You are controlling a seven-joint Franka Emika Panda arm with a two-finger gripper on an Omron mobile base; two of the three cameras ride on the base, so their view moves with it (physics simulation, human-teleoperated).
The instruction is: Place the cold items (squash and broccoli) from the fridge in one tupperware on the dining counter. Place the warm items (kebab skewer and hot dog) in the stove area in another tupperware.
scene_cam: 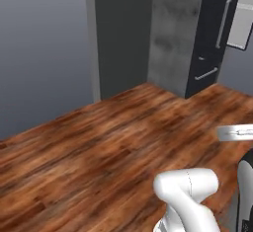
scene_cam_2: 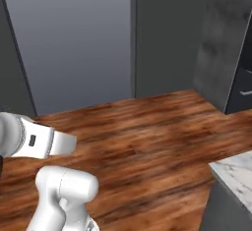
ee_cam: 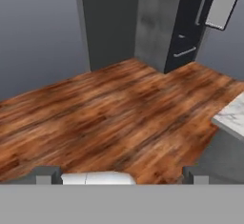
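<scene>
Over the brown wood floor (ee_cam: pixel 109 113), the tool (ee_cam: pixel 119 175) spread wide, tips far apart, holding nothing; far back, a tall dark fridge (scene_cam: pixel 210 38) with silver handles; at the right, a white marble worktop (ee_cam: pixel 231 118); food hidden.

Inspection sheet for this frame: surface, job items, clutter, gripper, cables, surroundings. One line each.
Surface: wood plank floor across all three views; a marble-topped counter corner at the lower right of the right base view and at the right edge of the hand view.
Job's things: nothing seen (no squash, broccoli, kebab skewer, hot dog or tupperware).
Clutter: nothing seen.
Grippers: gripper open, the two finger tips far apart at the bottom of the hand view, nothing between them.
Cables: nothing seen.
Surroundings: grey walls; tall dark cabinet with metal handles at the upper right; a grey mottled panel beside it.
</scene>
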